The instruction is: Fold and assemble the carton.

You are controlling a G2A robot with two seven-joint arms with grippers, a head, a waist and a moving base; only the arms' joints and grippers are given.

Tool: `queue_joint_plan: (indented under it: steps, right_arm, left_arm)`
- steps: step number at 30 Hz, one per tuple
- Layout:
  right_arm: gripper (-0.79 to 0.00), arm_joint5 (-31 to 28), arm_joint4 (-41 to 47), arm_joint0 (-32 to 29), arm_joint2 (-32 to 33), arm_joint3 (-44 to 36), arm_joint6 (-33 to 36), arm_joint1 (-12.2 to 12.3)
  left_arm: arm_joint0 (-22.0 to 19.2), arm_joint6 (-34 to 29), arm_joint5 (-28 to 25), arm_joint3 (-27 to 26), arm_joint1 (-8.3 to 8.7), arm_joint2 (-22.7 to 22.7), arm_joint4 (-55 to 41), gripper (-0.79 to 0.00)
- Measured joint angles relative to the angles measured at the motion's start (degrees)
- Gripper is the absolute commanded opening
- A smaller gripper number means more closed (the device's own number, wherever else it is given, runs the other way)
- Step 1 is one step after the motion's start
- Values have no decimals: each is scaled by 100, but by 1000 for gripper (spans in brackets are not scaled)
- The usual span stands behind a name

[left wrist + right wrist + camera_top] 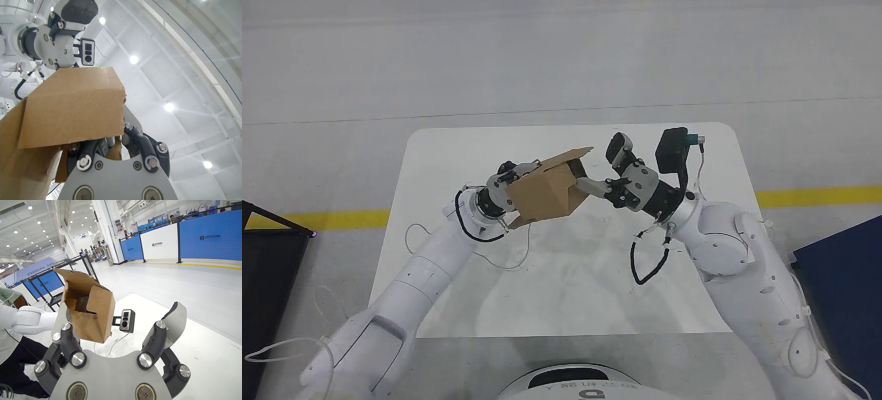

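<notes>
Above the middle of the worktop [572, 290], we find the carton [547, 192] held off the surface between the two arms. The left gripper [508, 188] is clamped on cardboard at the carton's end toward that arm and carries it. The right gripper [604, 166] stands at the opposite, open end with its fingers [175, 313] spread wide, one just beside the carton's wall, grasping nothing. One flap [574, 157] stands raised, and the others are only partly turned in. We judge the step in hand to be closing that end. We advise pressing each flap along its crease, square to the wall. A skewed push may crush a corner or twist the carton loose.
</notes>
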Motion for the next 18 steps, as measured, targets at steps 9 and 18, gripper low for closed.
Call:
queue_joint_plan:
  steps: [9, 18]
  right_arm:
    - [0, 60, 213, -18, 29, 37, -78, -10]
    - [0, 125, 2984, 207, -45, 470, 665, -48]
  left_arm:
    - [45, 129, -41, -21, 10, -58, 48, -785]
    - [-357, 20, 166, 774, 80, -484, 219, -785]
